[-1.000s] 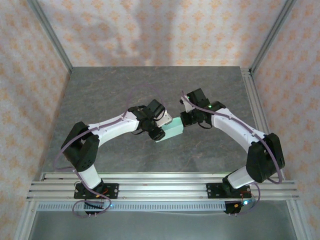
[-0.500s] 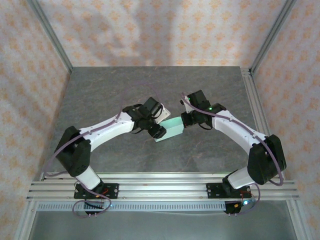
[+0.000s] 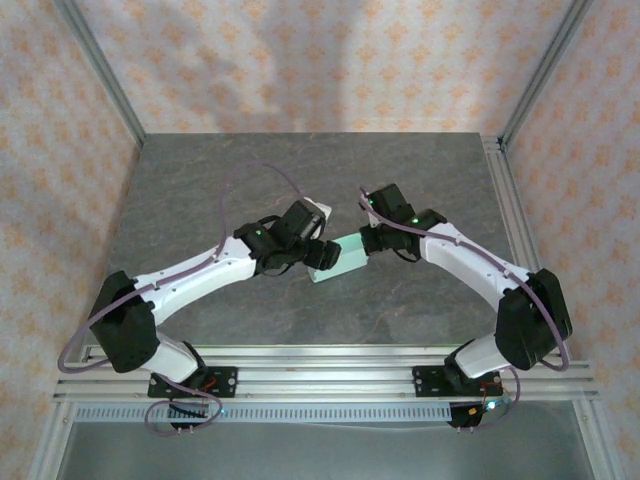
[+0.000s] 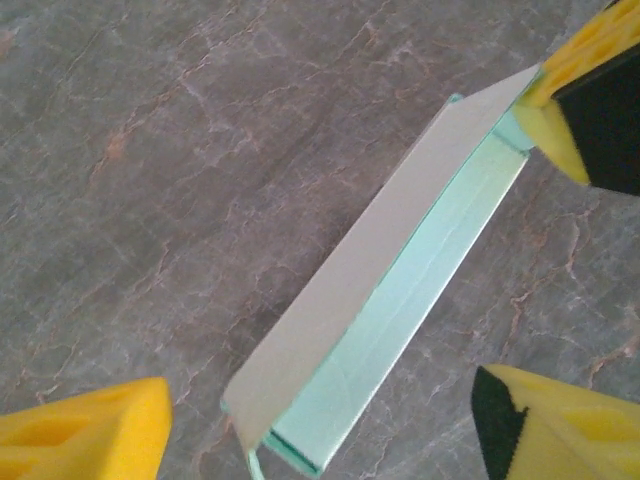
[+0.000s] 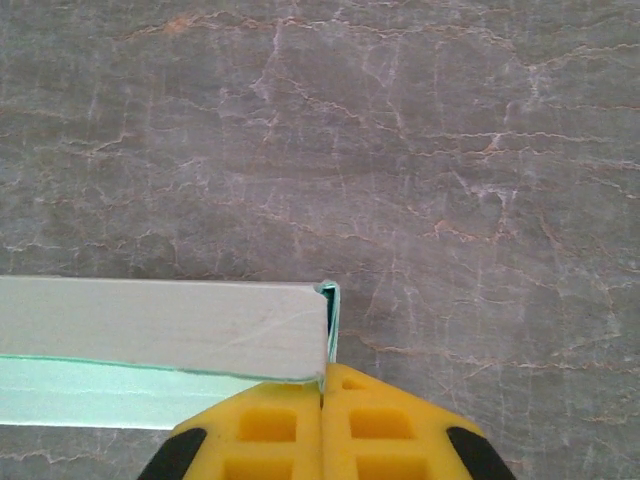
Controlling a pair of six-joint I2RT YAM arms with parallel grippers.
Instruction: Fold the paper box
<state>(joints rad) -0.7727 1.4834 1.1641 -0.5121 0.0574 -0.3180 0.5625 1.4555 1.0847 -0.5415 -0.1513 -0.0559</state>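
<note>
The paper box (image 3: 346, 257) is a slim mint box with a pale grey top face, held up above the grey table between both arms. My right gripper (image 3: 367, 243) is shut on its right end; in the right wrist view the yellow fingers (image 5: 270, 430) pinch the thin end flap of the box (image 5: 160, 325). My left gripper (image 3: 322, 253) is above the box's left end. In the left wrist view it stands open (image 4: 322, 400), and the near end of the box (image 4: 380, 290) shows between its yellow fingers (image 4: 85, 430) without touching them.
The stone-patterned table (image 3: 300, 170) stretches behind and to both sides of the box. Aluminium frame posts and patterned walls bound it. The rails (image 3: 320, 375) with the arm bases run along the near edge.
My left arm has risen, lifting its open gripper up from the box's left end. The right gripper has kept its hold, and the box has barely shifted.
</note>
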